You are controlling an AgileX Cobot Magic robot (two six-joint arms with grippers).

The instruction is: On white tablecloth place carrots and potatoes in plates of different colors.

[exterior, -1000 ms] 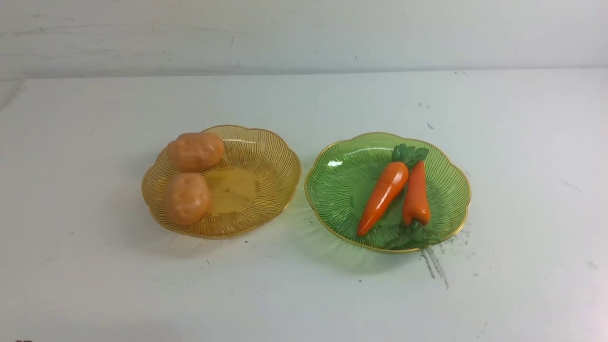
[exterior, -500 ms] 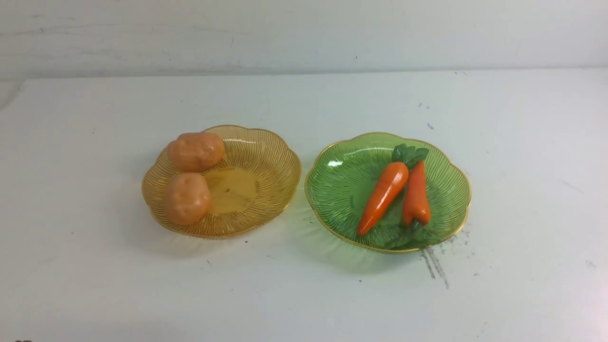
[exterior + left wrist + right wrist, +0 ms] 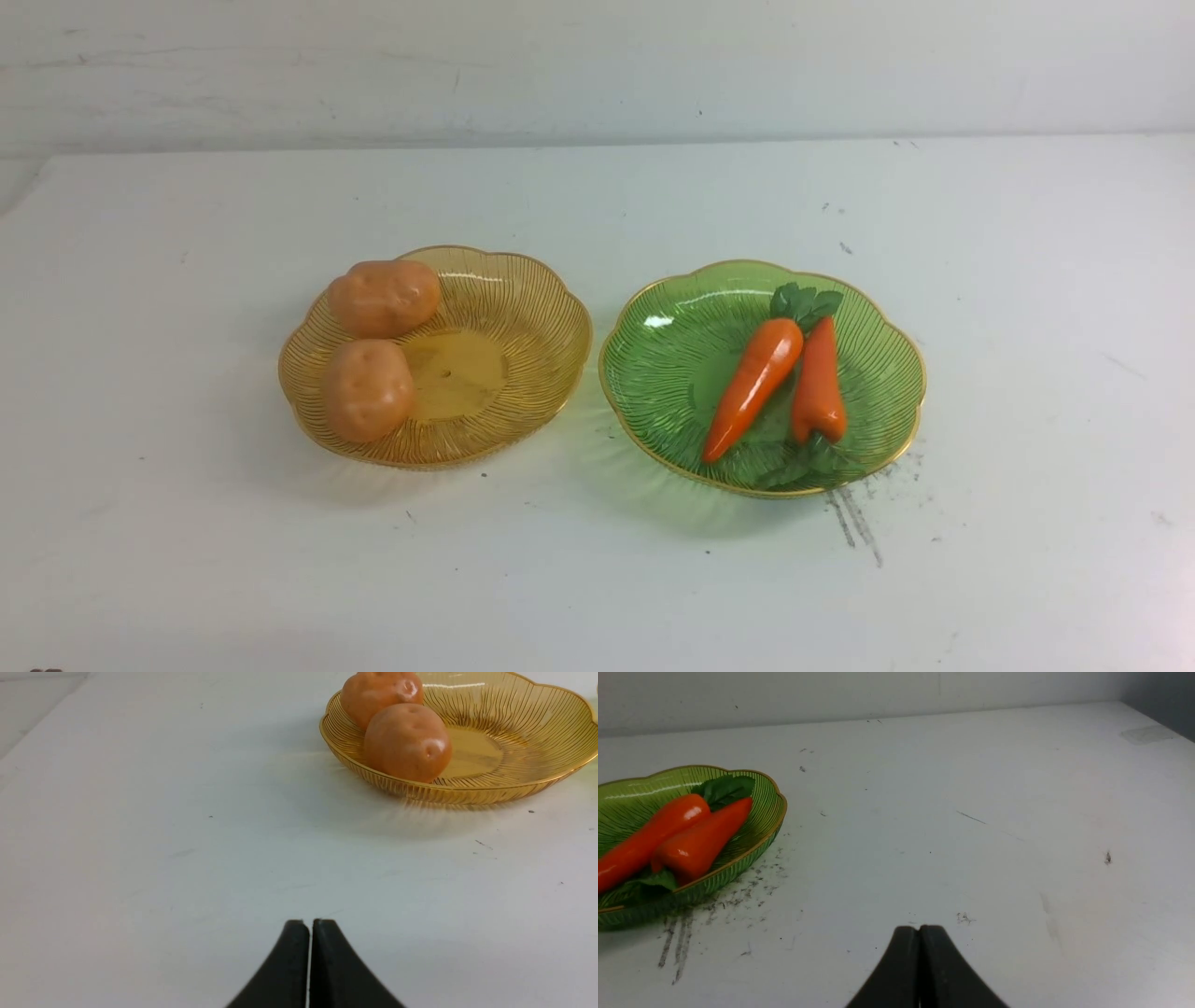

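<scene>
Two tan potatoes lie in the left part of the amber plate, also seen in the left wrist view as potatoes in the amber plate. Two orange carrots lie side by side in the green plate; the right wrist view shows the carrots in the green plate. Both plates rest on the white tablecloth. My left gripper is shut and empty, off to one side of the amber plate. My right gripper is shut and empty, apart from the green plate. Neither gripper shows in the front view.
Grey scuff streaks mark the cloth by the green plate's near right rim. A pale wall rises behind the table's far edge. The table's far right corner shows in the right wrist view.
</scene>
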